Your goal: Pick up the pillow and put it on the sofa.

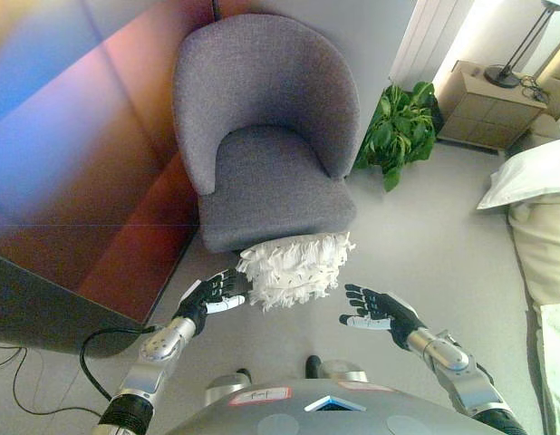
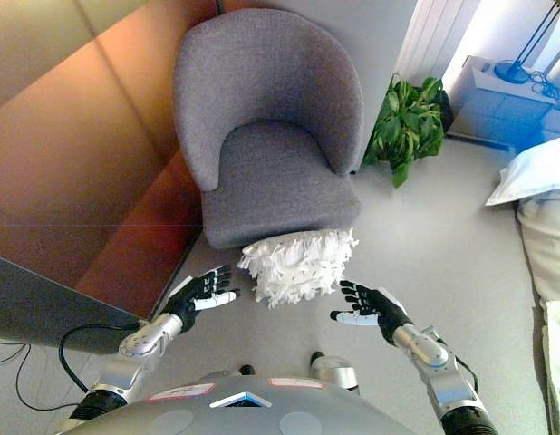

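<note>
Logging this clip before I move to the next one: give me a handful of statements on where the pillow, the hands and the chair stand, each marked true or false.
1. The white fringed pillow lies on the floor against the front of the grey armchair. True.
2. The right hand is closed round the pillow. False: its fingers are spread and it is clear of the pillow, off to the side.
3. The left hand is open right beside the pillow's near edge. True.
4. The pillow rests on the armchair's seat. False: the seat is bare; the pillow is below its front edge.
5. A green potted plant stands on the armchair's right. True.
</note>
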Controlling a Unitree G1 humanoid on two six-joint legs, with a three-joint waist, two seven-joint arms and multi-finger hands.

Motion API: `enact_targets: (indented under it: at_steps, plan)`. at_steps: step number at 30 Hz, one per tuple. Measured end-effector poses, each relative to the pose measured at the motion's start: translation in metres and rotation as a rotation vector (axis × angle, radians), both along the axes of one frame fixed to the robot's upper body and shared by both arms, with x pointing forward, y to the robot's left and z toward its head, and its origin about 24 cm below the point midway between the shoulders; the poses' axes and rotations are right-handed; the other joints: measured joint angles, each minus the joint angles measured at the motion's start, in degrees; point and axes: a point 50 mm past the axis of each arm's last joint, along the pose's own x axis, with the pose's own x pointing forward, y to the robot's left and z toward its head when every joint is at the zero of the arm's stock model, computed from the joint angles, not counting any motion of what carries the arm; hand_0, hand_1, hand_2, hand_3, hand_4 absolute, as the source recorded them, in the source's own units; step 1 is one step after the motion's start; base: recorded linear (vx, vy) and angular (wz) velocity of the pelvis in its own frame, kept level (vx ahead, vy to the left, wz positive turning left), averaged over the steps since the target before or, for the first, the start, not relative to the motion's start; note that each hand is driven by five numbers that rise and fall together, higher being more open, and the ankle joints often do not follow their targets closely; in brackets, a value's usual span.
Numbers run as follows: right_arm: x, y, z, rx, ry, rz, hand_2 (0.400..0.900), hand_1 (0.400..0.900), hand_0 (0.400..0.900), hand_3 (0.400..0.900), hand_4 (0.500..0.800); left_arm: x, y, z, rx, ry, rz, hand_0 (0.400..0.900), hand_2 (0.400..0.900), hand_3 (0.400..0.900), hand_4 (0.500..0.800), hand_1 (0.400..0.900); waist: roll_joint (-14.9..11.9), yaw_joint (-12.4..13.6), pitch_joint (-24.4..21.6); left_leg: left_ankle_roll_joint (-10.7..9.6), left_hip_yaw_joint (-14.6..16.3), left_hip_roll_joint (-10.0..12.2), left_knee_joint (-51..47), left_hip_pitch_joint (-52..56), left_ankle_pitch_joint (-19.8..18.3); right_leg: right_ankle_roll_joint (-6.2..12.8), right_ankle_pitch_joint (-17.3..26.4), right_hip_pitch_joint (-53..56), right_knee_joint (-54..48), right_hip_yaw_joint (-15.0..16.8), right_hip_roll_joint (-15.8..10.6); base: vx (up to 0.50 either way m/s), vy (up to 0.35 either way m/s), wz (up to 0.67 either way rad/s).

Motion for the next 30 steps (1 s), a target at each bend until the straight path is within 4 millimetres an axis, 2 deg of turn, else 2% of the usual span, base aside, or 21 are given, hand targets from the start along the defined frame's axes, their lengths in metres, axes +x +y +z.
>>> enact_targets:
  at_steps: [10,12,13,14,16,18,19,22,23,24,25,26,27,28,29,30]
  plan:
    - [0.000,0.000,0.000,0.004,0.001,0.003,0.900,0.900,0.900,0.900,0.800,0.000,0.000,0.000,-0.002,-0.001,-0.001,0.900,0.900,0.900,0.800,0.900,0.1,0.0,0.0,-0.5,0.0,0.7,0.3,-1.1,0.2,-0.17,0.1,-1.2,0.0,0.1,0.7,-0.02,-0.100,-0.03]
    - [0.003,0.001,0.001,0.004,-0.008,0.005,0.900,0.900,0.900,0.900,0.800,0.003,-0.001,0.001,-0.004,-0.008,-0.002,0.900,0.900,0.900,0.800,0.900,-0.1,0.0,0.6,-0.9,0.0,1.0,2.8,-3.0,-0.6,-0.23,0.1,-2.2,0.7,0.3,1.3,-0.11,-0.170,-0.07]
    - [0.006,0.001,0.002,0.005,-0.018,0.008,0.900,0.900,0.900,0.900,0.800,0.006,-0.001,0.002,-0.005,-0.016,-0.005,0.900,0.900,0.900,0.800,0.900,-0.3,0.1,1.5,-1.2,-0.1,1.2,5.0,-4.1,-1.3,-0.76,0.0,-2.5,0.9,0.7,1.2,-0.10,-0.153,0.00]
    - [0.013,0.002,0.005,0.006,-0.038,0.014,0.900,0.900,0.900,0.900,0.800,0.013,-0.001,0.005,0.000,-0.032,-0.012,0.900,0.900,0.900,0.800,0.900,-1.1,0.1,3.4,-2.0,-0.5,1.2,10.7,-6.7,-2.4,-1.95,-0.4,-3.2,2.4,0.8,1.2,-0.06,-0.110,0.01]
    - [0.026,0.003,0.010,0.004,-0.078,0.022,0.900,0.900,0.900,0.900,0.800,0.023,-0.001,0.009,0.008,-0.054,-0.030,0.900,0.900,0.900,0.800,0.900,-2.4,0.2,6.5,-2.4,-1.1,0.6,22.2,-12.8,-2.3,-2.92,-0.7,-4.3,4.5,0.8,0.4,0.01,-0.042,-0.06]
    - [0.033,-0.003,0.016,-0.017,-0.107,0.009,0.900,0.900,0.900,0.900,0.800,0.027,-0.010,0.009,-0.009,-0.058,-0.063,0.900,0.900,0.900,0.800,0.900,-1.5,0.7,8.3,-2.8,-3.7,0.7,29.6,-16.6,-1.7,-3.70,-0.2,-4.4,4.8,1.0,0.6,0.09,-0.009,-0.09]
    - [0.035,-0.006,0.017,-0.022,-0.117,-0.006,0.900,0.900,0.900,0.900,0.800,0.027,-0.016,0.008,-0.025,-0.058,-0.071,0.900,0.900,0.900,0.800,0.900,-1.6,0.4,8.6,-3.1,-4.0,0.5,31.3,-18.3,-1.4,-3.87,-0.1,-5.0,5.0,1.2,0.3,0.11,0.000,-0.10]
    - [0.041,-0.007,0.021,-0.035,-0.141,-0.011,0.900,0.900,0.900,0.900,0.800,0.028,-0.024,0.008,-0.058,-0.062,-0.068,0.900,0.900,0.900,0.800,0.900,-0.8,0.2,8.3,-2.0,-4.8,-1.2,25.1,-18.4,-2.9,-3.60,-0.1,-8.6,6.3,1.2,-1.5,0.24,0.074,-0.27]
    - [0.041,-0.010,0.022,-0.052,-0.145,-0.001,0.900,0.900,0.900,0.900,0.800,0.029,-0.028,0.007,-0.076,-0.060,-0.064,0.900,0.900,0.900,0.800,0.900,2.0,0.1,7.5,-0.4,-6.1,0.4,17.0,-17.2,-4.9,-2.92,0.0,-9.5,7.0,0.9,0.7,0.24,0.104,-0.28]
    - [0.044,-0.014,0.024,-0.065,-0.155,0.003,0.900,0.900,0.900,0.900,0.800,0.032,-0.030,0.009,-0.084,-0.079,-0.063,0.900,0.900,0.900,0.800,0.900,4.4,0.7,8.3,-2.4,-5.2,2.9,13.1,-16.5,-1.1,-3.14,-3.3,-12.7,15.8,0.2,2.8,0.25,0.104,-0.41]
    - [0.044,-0.008,0.019,-0.053,-0.140,-0.005,0.900,0.900,0.900,0.900,0.800,0.037,-0.024,0.011,-0.061,-0.091,-0.051,0.900,0.900,0.900,0.800,0.900,3.0,1.7,9.2,-2.6,-3.1,3.3,13.2,-16.3,-1.0,-4.00,-7.9,-14.9,23.4,-0.2,2.5,0.26,0.099,-0.53]
    - [0.039,-0.004,0.015,-0.049,-0.120,0.014,0.900,0.900,0.900,0.900,0.800,0.042,-0.019,0.016,-0.038,-0.109,-0.050,0.900,0.900,0.900,0.800,0.900,1.2,1.8,9.2,-3.2,-1.8,3.3,15.0,-17.1,-0.7,-5.46,-12.4,-14.7,25.4,-0.5,2.1,0.24,0.097,-0.60]
    - [0.041,-0.006,0.015,-0.056,-0.120,0.010,0.900,0.900,0.900,0.900,0.800,0.046,-0.020,0.017,-0.038,-0.119,-0.043,0.900,0.900,0.900,0.800,0.900,1.4,2.0,10.3,-4.1,-2.6,3.7,18.8,-19.7,-1.3,-5.72,-11.9,-14.2,23.6,1.0,3.2,0.23,0.125,-0.65]
    - [0.044,-0.005,0.014,-0.058,-0.124,-0.001,0.900,0.900,0.900,0.900,0.800,0.046,-0.020,0.017,-0.039,-0.120,-0.039,0.900,0.900,0.900,0.800,0.900,1.4,2.7,10.3,-4.6,-3.2,3.6,20.0,-22.1,-1.6,-6.01,-10.1,-13.6,20.6,4.4,4.5,0.26,0.170,-0.58]
    - [0.047,-0.006,0.015,-0.065,-0.137,-0.012,0.900,0.900,0.900,0.900,0.800,0.048,-0.023,0.017,-0.047,-0.125,-0.044,0.900,0.900,0.900,0.800,0.900,0.7,3.6,10.7,-4.0,-3.3,2.6,16.6,-22.8,-1.1,-5.35,-7.5,-12.2,16.0,6.2,4.3,0.31,0.206,-0.38]
    - [0.052,-0.007,0.018,-0.069,-0.151,-0.010,0.900,0.900,0.900,0.900,0.800,0.048,-0.026,0.017,-0.051,-0.126,-0.050,0.900,0.900,0.900,0.800,0.900,0.8,4.5,10.6,-3.4,-3.5,2.6,12.6,-22.8,-0.5,-5.46,-5.8,-11.2,12.5,7.9,4.2,0.40,0.219,-0.25]
